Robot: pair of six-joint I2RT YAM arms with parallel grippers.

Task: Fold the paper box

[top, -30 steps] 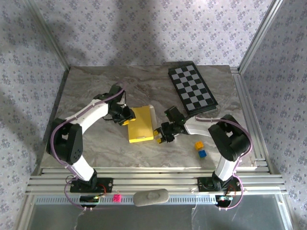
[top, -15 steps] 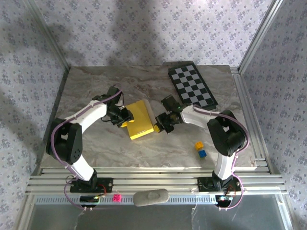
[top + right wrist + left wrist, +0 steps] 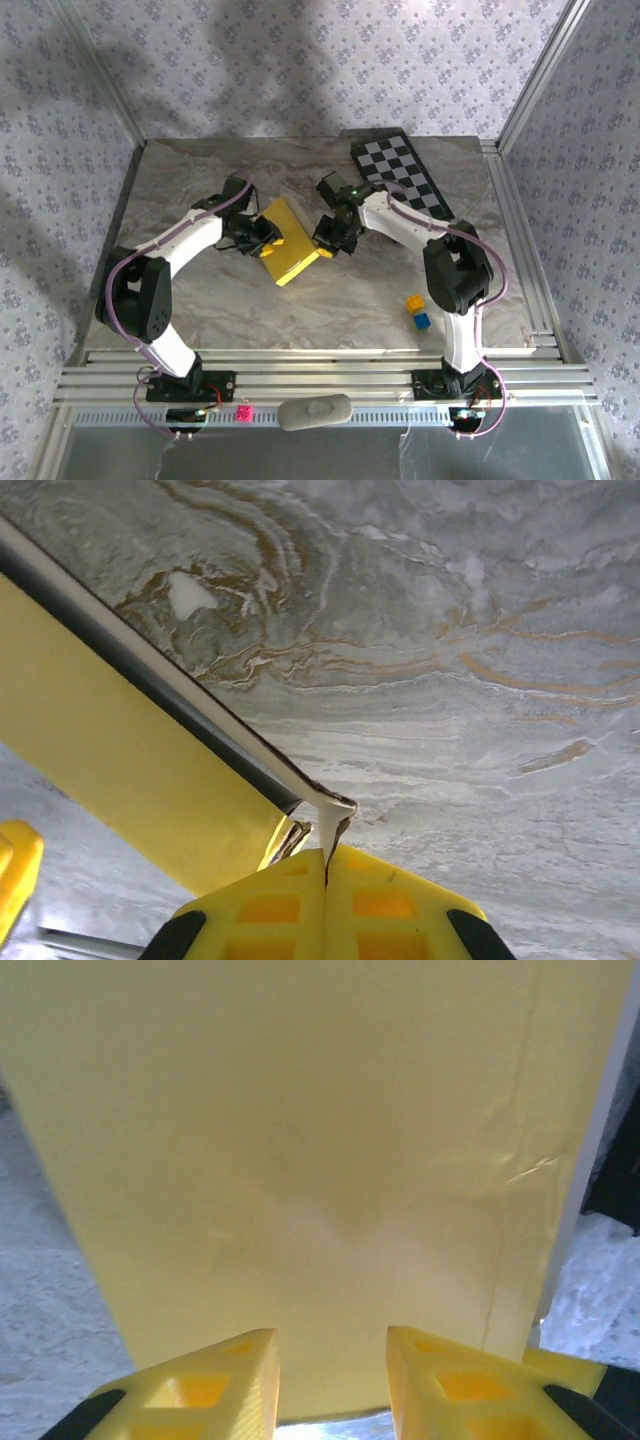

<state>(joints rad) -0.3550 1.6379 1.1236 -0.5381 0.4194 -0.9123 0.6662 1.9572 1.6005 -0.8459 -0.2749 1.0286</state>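
Observation:
The paper box point(image 3: 286, 246) is a shallow yellow box, tilted and skewed at mid-table between the two arms. My left gripper point(image 3: 262, 238) is at its left side. In the left wrist view the box's yellow face point(image 3: 300, 1160) spreads ahead, and my left gripper point(image 3: 330, 1360) stands partly open over its near edge, with nothing pinched between its fingers. My right gripper point(image 3: 328, 240) is at the box's right edge. In the right wrist view it point(image 3: 326, 860) is shut on a thin whitish flap point(image 3: 327, 822) of the box point(image 3: 110, 740), and that corner is lifted off the marble.
A black-and-white chequered board point(image 3: 400, 183) lies at the back right. A small yellow cube point(image 3: 414, 301) and a blue cube point(image 3: 422, 320) sit near the right arm's base. The marble table point(image 3: 200, 170) ends in metal rails on the right.
My right gripper has shut on the box's flap and swung toward the back. The box has turned and shifted back with it. My left gripper has stayed at the box's left side.

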